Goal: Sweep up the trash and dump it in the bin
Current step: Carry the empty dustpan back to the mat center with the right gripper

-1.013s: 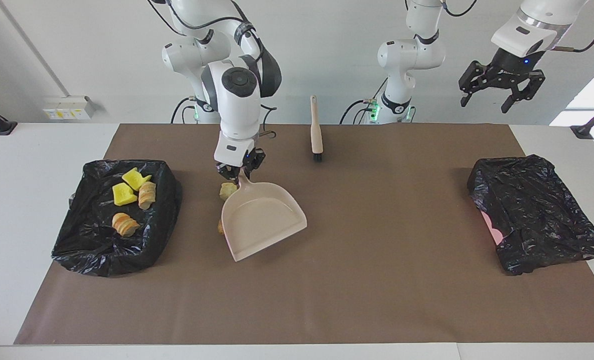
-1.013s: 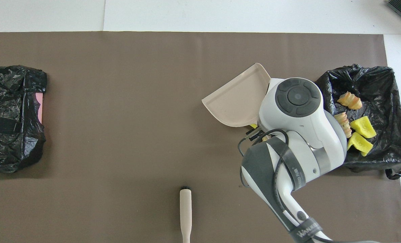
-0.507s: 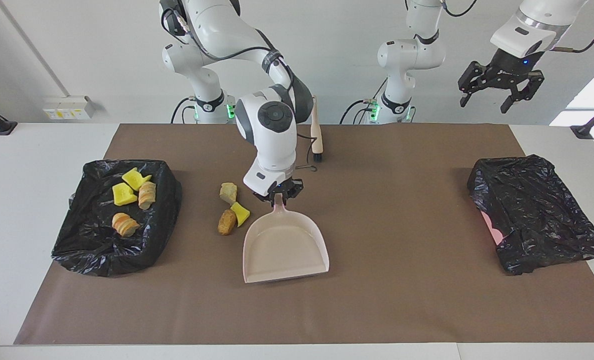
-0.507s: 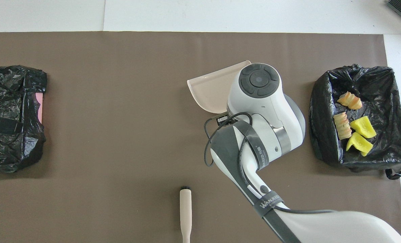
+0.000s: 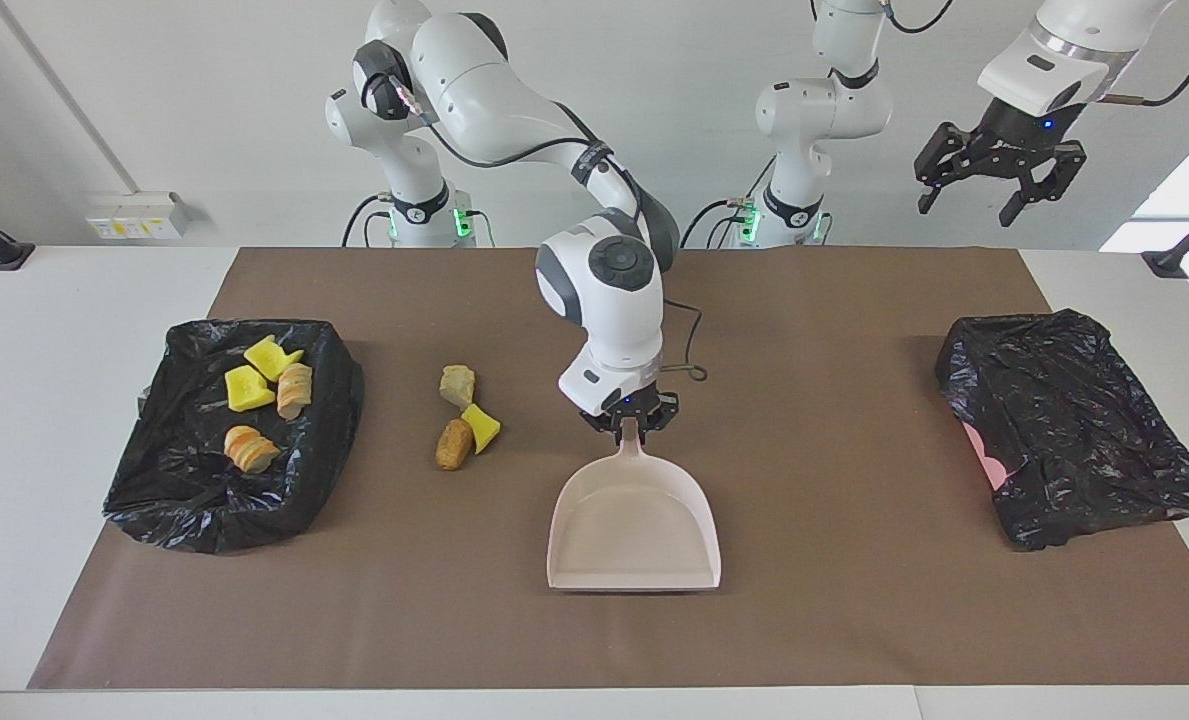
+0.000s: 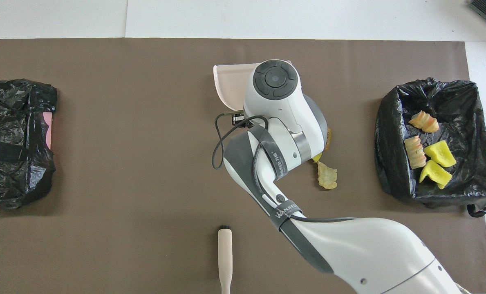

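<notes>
The right arm's dark strap [image 6: 284, 212] carries white lettering reading roughly "WANJEED"

robot lab | two Franka arms [image 5: 594, 200] | bare white wall [image 5: 184, 100] | brown mat [image 5: 804, 400]

Three trash lumps [image 5: 464, 418] blocked the frame's centre-left; the dustpan [image 5: 634, 525] hung from the right gripper at lower centre.

A white table [image 5: 74, 300] carries a brown mat [image 5: 834, 620]. A plain white wall [image 5: 204, 90] holds a socket box [image 5: 139, 213]. Daylight enters a window [image 5: 1179, 195].
</notes>
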`<action>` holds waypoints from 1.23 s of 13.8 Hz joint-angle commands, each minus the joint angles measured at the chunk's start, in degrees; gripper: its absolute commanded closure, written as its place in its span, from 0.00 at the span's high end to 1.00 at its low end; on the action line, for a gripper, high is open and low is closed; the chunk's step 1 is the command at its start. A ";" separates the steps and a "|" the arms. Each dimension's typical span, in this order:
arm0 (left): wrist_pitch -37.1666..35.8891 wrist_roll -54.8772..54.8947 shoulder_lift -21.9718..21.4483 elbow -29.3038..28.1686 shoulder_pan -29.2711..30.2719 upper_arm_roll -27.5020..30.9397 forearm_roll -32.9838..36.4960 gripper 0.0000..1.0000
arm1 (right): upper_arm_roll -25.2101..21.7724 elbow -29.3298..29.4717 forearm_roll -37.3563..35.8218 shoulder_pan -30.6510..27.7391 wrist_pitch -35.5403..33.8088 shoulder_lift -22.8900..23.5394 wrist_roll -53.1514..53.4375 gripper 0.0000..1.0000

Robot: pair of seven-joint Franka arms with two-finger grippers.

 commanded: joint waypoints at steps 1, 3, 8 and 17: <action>0.67 -0.65 -1.83 -2.18 -0.06 -0.15 0.65 1.00 | 0.27 0.56 1.38 0.02 0.60 0.75 1.47 0.00; 0.50 -0.47 -1.83 -2.18 -0.06 -0.15 0.65 1.00 | 0.18 0.46 1.64 0.55 1.90 0.92 1.47 0.07; 0.50 -0.38 -1.74 -1.91 0.73 0.11 0.65 1.00 | 0.18 -3.22 1.56 0.81 8.76 0.66 1.56 0.47; 3.91 -0.56 -0.69 -1.91 0.12 0.29 0.65 1.00 | 0.27 -5.76 0.50 1.34 -2.12 -6.80 0.94 1.00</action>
